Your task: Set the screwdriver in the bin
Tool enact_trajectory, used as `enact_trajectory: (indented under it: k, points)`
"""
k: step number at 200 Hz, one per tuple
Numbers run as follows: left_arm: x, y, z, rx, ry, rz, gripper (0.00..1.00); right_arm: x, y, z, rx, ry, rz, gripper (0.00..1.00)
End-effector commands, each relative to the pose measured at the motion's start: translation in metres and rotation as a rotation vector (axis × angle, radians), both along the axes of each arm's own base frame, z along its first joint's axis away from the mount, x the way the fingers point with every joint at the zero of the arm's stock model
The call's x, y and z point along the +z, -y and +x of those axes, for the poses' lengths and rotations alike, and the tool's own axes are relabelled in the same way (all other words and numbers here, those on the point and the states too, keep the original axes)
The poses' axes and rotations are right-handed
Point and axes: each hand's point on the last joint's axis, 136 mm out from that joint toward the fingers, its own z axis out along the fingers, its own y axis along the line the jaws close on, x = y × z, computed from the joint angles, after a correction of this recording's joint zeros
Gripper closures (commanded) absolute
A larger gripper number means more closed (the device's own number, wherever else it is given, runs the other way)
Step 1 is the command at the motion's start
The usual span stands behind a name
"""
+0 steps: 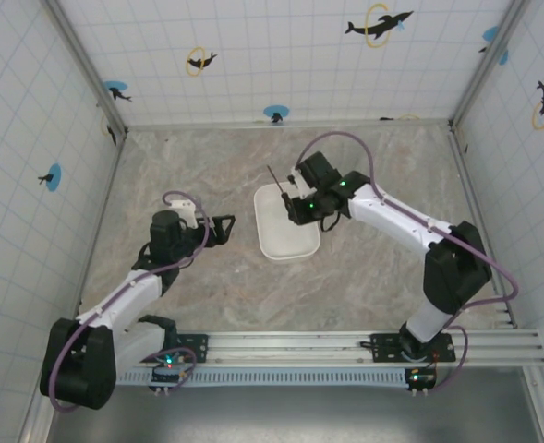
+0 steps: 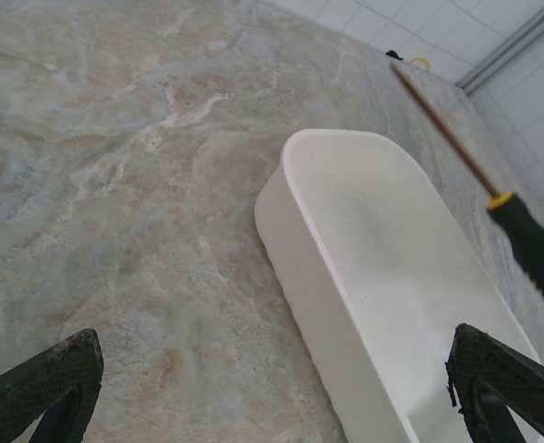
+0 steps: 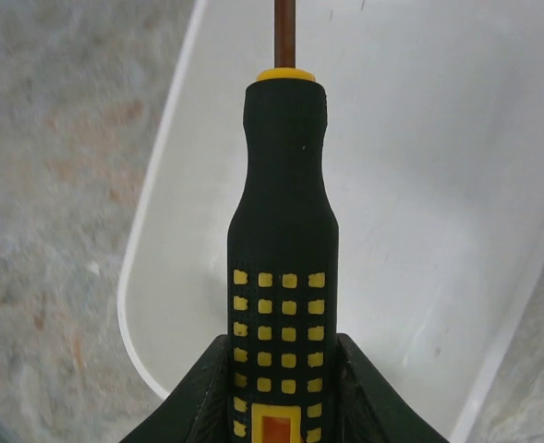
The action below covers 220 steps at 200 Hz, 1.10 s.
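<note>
A: Where is the screwdriver (image 3: 283, 212)?
B: The right gripper (image 3: 281, 397) has its fingers clamped on the yellow-and-black handle. It holds the tool above the far end of the white bin (image 1: 288, 242), with the thin shaft pointing far and left past the rim.
A: And the left gripper (image 1: 223, 227)?
B: Its fingers are spread and hold nothing. It sits low over the marbled table (image 1: 188, 166), just left of the bin.
</note>
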Motion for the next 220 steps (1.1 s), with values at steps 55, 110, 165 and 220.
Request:
enact_trajectory:
  k: [55,110,165,220]
  points:
    - [0.006,0.002,0.005,-0.013,0.023,0.024,0.02,-0.048,-0.002,-0.025,0.009,-0.138,-0.052,1.0]
    - [0.002,0.002,0.007,-0.016,0.015,0.036,0.02,-0.074,0.002,-0.007,-0.066,-0.145,-0.124,1.0]
    - [0.0,0.002,0.007,-0.014,0.01,0.041,0.03,-0.085,0.003,0.001,-0.105,-0.14,-0.15,0.95]
    - [-0.001,0.003,0.009,-0.016,0.004,0.043,0.02,-0.091,0.004,0.003,-0.113,-0.144,-0.172,0.75]
